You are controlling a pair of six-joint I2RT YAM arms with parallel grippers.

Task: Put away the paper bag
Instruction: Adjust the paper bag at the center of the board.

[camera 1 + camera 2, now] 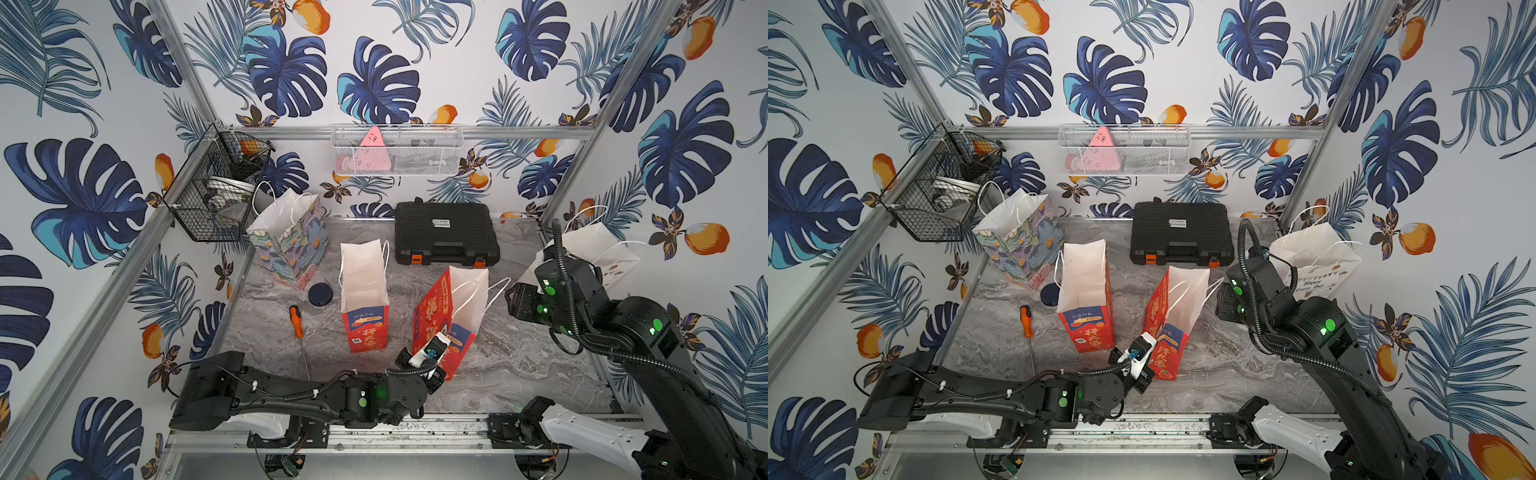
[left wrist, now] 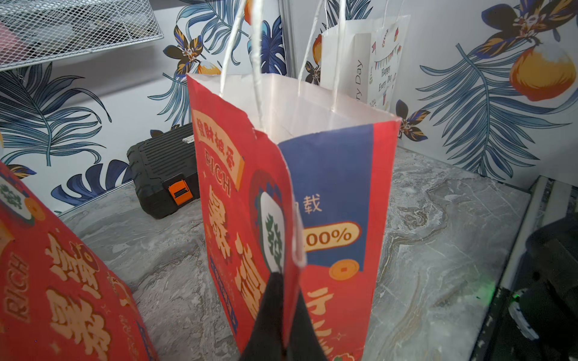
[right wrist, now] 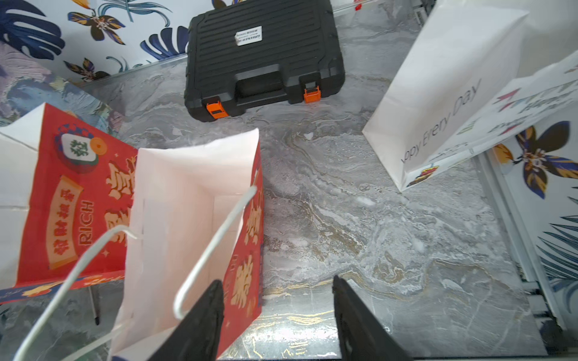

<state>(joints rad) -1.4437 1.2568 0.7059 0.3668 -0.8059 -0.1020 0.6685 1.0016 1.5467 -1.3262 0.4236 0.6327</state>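
Of 4 paper bags, left gripper pinches 1 red bag's corner; right gripper gapes.

The case was black with orange latches. In front of it, the red bag bore gold characters, a blue band and a white inside; front-left of the case, the twin bag matched. Left of the case, the floral bag carried purple, blue and pink blooms; right of it, the white bag had coloured bunting. The table was grey marble veined with gold.
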